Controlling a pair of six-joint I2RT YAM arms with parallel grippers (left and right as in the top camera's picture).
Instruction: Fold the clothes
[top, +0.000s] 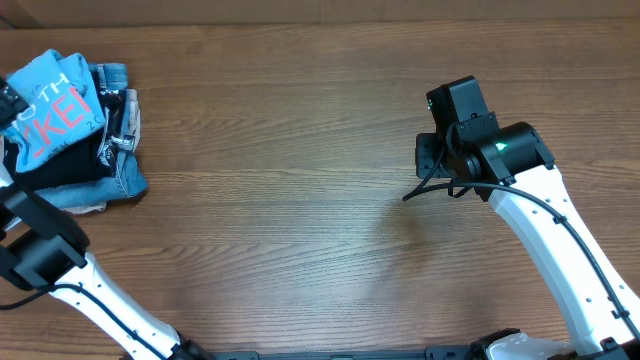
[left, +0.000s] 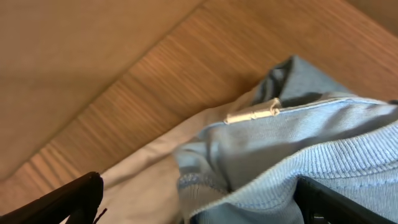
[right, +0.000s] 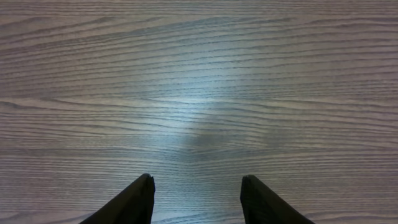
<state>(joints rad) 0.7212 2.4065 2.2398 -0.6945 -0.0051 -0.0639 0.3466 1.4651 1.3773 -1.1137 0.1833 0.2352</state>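
- left claw (left: 199, 208) first: my wrist camera shows its two dark fingers (left: 78, 199) spread wide, one at each lower corner of the view, pinching nothing.
- between those fingers lies the ribbed edge of the sky-blue t-shirt (left: 298, 143); i cannot tell whether either finger touches the cloth.
- a small white tag (left: 252, 114) sits at a seam of the shirt, and a pale cloth (left: 140, 177) lies just beside the shirt on the wood.
- from overhead i see the t-shirt folded, its coral and white lettering facing up, at the far left end of the table (top: 300, 220), on top of a pile.
- under it is a folded black garment (top: 65, 165), with a denim-blue garment (top: 125, 175) beneath that and sticking out to the side.
- right claw (right: 198, 199): its fingers stand parted with nothing between them, over bare wood, well apart from the pile.
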